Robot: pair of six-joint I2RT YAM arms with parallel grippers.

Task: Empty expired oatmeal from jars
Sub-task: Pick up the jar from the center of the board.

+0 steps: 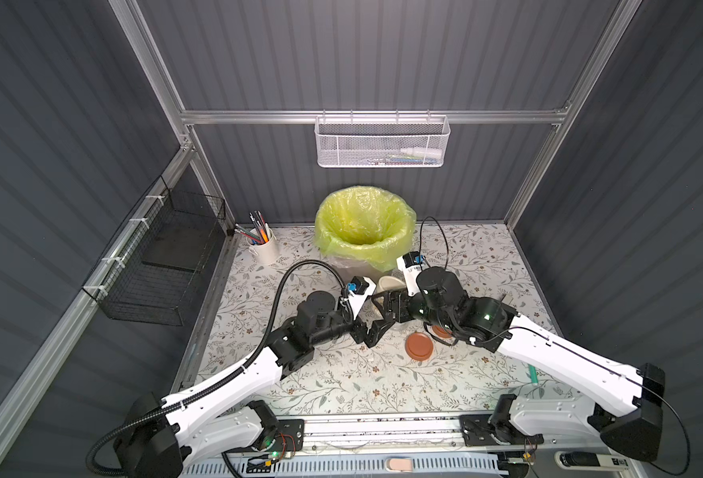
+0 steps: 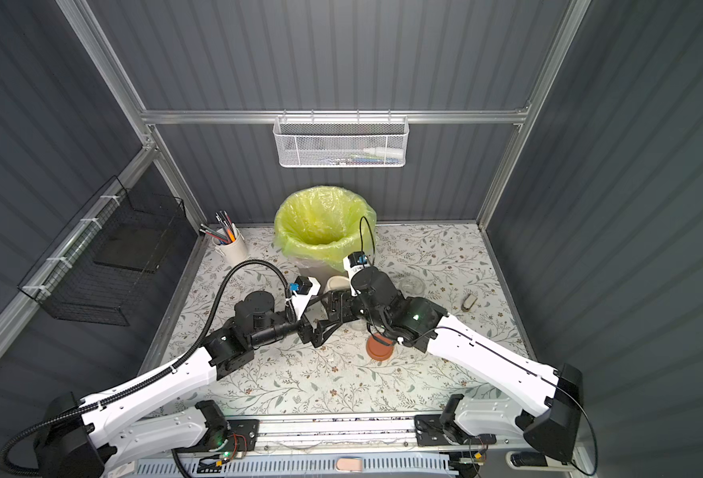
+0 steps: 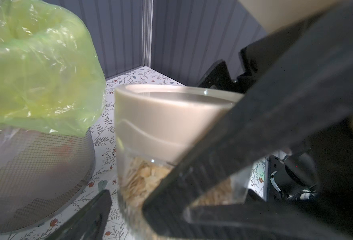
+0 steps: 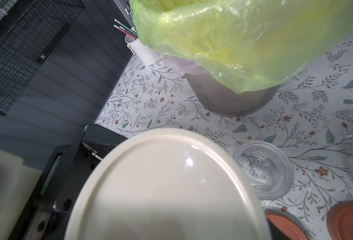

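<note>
The right fingers [image 1: 393, 308] are clamped on the glass below the cream lid [image 4: 167, 187], which fills the near part of the right wrist view and sits on the mouth of a clear glass jar [image 3: 124, 166]. The left fingers [image 3: 92, 214] are spread wide to either side of that jar's body, low down. One of them is just beside the glass with a thin gap showing; the other side is too blurred to tell whether it touches. Inside the jar the oatmeal [image 3: 144, 180] lies as pale beige flakes in the lower part, reaching up to just under the lid. Whether the jar's base rests on the bench [image 1: 341, 380] is hidden. In both top views the two arms meet over the middle of the bench with the lidded jar between them, a little toward the far edge. Just beyond it, at the middle of the far edge, stands the grey mesh bin [image 4: 229, 99], lined with a yellow-green bag [image 1: 364, 248]. An empty glass jar [image 4: 262, 168] with no lid stands upright on the bench beside the lidded one, toward the right edge. Two terracotta lids [image 1: 420, 347] lie flat on the bench nearer the front edge, the second half under the right arm. A white pen cup [image 1: 263, 248] stands near the far left corner.
</note>
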